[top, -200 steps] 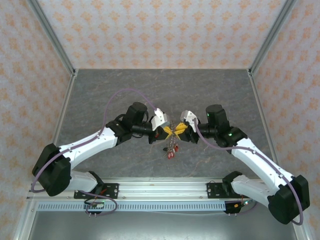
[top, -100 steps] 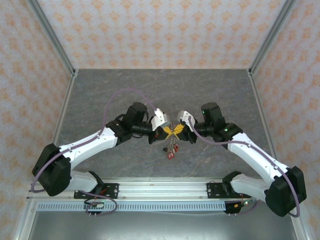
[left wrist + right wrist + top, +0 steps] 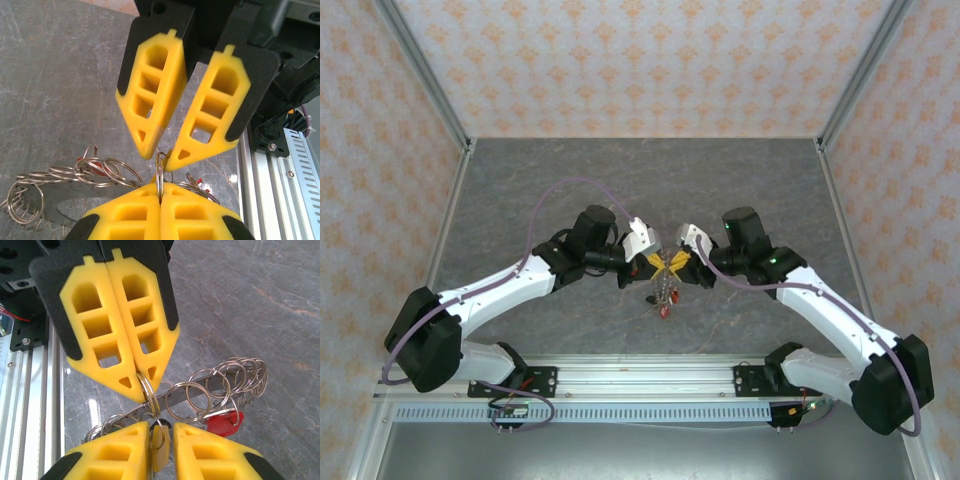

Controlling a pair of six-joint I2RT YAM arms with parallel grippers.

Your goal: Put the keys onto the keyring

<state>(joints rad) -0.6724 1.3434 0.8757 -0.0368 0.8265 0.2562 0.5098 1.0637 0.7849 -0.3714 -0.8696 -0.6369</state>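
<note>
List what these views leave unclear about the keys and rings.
Top view: the keys are too small to count.
Right wrist view: rings cover part of the red key.
Right wrist view: whether the right gripper grips the pale piece between its fingers is unclear.

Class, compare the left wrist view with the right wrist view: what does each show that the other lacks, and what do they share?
Left wrist view: the right end effector head-on, jaws slightly apart. Right wrist view: a red key, and a pale key head between the right end effector's jaws. Both: the left end effector shut on a split ring, the chain of rings, the grey table.
</note>
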